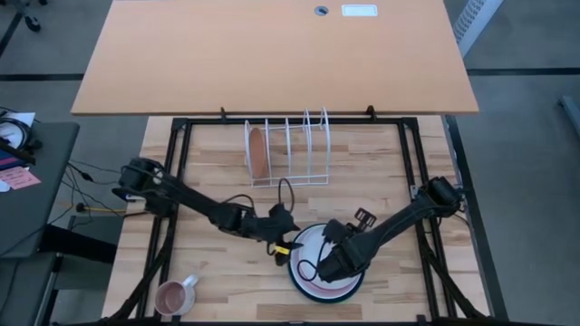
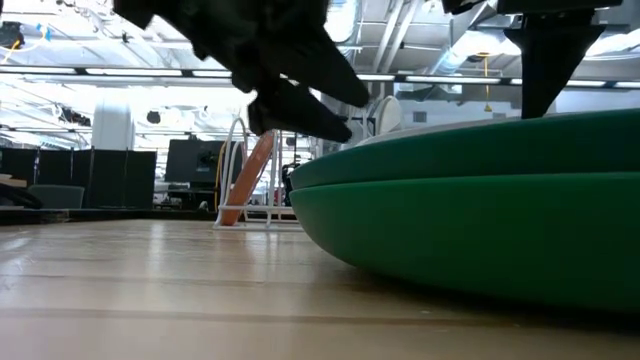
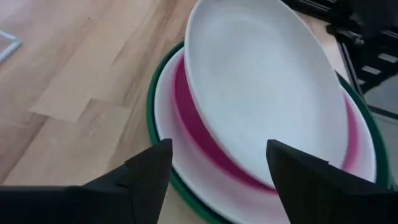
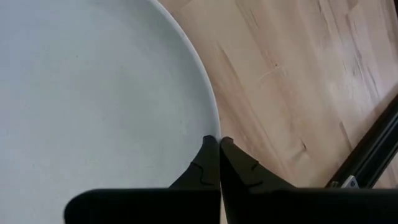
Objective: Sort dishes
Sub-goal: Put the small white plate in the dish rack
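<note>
High view shows us one orange plate point(image 1: 257, 152) racked; white plate point(image 1: 319, 256), pink and green remain stacked on the worktop point(image 1: 217, 272). Left claw point(image 1: 283, 246) spread beside them, right claw point(image 1: 323, 269) pressed together on the white plate's rim.

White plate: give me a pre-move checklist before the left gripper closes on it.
1. Left gripper open: ok, its fingers stand wide apart.
2. White plate lined up between those fingers: ok, its near rim sits just ahead of the gap.
3. White plate tilted clear of the pink plate: ok, one edge is raised above it.
4. Right gripper shut at the white plate's rim: ok; whether it actually props the plate, cannot tell.
5. Rack has free slots: ok, only the orange plate stands in it, at one end.
6. Green plate flat on the table: ok.
</note>
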You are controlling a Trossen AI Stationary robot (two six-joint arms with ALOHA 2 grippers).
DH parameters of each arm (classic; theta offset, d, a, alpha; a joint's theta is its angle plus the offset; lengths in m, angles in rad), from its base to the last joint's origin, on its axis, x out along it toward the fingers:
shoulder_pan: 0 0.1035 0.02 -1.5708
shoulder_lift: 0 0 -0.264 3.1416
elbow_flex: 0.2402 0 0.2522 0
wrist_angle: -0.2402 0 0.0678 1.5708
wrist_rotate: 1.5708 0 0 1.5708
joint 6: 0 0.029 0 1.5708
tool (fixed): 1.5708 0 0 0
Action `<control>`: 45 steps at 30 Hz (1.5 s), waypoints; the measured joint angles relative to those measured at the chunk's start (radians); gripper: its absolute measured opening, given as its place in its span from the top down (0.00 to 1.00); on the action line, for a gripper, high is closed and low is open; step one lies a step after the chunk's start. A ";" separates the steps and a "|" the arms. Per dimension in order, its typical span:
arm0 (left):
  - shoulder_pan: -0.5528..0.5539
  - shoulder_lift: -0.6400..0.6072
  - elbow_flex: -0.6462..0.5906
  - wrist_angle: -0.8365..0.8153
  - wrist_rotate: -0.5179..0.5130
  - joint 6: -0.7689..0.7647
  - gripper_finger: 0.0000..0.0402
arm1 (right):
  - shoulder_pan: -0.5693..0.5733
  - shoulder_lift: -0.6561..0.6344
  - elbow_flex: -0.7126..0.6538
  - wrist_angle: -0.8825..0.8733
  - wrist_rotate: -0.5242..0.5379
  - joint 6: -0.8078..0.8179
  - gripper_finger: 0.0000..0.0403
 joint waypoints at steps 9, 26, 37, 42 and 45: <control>0.006 0.115 0.085 -0.002 0.000 -0.012 0.36 | 0.000 0.000 0.000 0.002 0.000 -0.003 1.00; 0.024 0.126 0.114 -0.038 -0.064 0.064 0.96 | 0.005 0.000 0.011 0.002 -0.008 -0.005 1.00; 0.011 0.097 0.114 0.008 -0.068 0.117 0.99 | 0.056 -0.013 0.210 -0.033 0.052 0.032 0.91; -0.022 0.036 0.113 0.027 -0.086 0.161 1.00 | 0.118 -0.019 0.308 -0.032 0.170 0.034 0.88; -0.037 -0.002 0.113 0.022 -0.126 0.179 1.00 | 0.147 -0.019 0.334 -0.031 0.209 0.025 0.87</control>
